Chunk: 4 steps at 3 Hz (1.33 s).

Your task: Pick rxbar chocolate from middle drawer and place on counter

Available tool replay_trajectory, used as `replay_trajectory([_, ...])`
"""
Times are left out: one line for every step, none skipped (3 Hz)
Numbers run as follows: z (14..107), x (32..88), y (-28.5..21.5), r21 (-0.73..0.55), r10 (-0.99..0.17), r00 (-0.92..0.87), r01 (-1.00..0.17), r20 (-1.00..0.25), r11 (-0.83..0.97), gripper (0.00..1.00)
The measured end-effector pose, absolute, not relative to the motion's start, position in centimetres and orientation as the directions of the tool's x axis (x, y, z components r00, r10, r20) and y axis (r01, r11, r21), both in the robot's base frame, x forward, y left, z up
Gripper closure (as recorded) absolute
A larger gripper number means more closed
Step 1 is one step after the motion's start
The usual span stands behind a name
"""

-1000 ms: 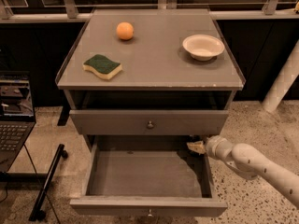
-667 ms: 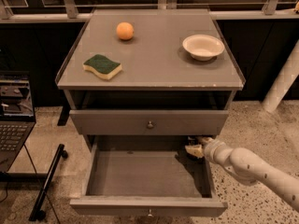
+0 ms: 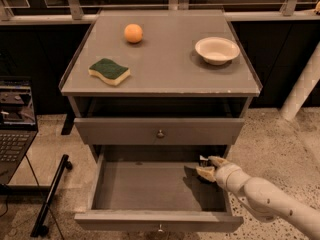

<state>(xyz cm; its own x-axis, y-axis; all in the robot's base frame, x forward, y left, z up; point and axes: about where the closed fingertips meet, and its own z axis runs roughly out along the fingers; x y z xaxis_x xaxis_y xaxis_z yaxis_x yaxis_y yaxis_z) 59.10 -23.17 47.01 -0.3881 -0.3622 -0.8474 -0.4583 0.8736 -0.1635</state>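
Observation:
The middle drawer [image 3: 145,184] is pulled open below a closed knobbed drawer front [image 3: 160,132]. My gripper [image 3: 208,166] reaches in from the right, at the drawer's back right corner, with its tan fingers apart. A small dark thing with a white mark, the rxbar chocolate [image 3: 202,160], shows at the fingertips and is mostly hidden by them. I cannot tell whether the fingers touch it. The counter [image 3: 170,71] is the grey top above.
On the counter lie a green-and-yellow sponge [image 3: 109,71], an orange [image 3: 133,33] and a white bowl [image 3: 217,49]. A laptop [image 3: 12,134] and a black stand leg [image 3: 50,196] are at the left. A white post [image 3: 300,94] stands at the right.
My gripper has moved a little left and toward the drawer's front. The things on the counter have not moved.

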Motion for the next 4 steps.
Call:
replay_trajectory([49.5,57.0,-22.4,-0.206,-0.412,-0.376,-0.480,-0.830,0.853,1.00])
replay_trajectory([55.0,56.3,-22.2,-0.299,-0.500,-0.331,-0.502,-0.800,0.811,1.00])
replay_trajectory([55.0,56.3,-22.2,-0.299,-0.500,-0.331,-0.502,-0.800,0.811,1.00])
replay_trajectory([57.6,54.6,-21.7,-0.322,-0.517,-0.304,-0.510,-0.800,0.798,1.00])
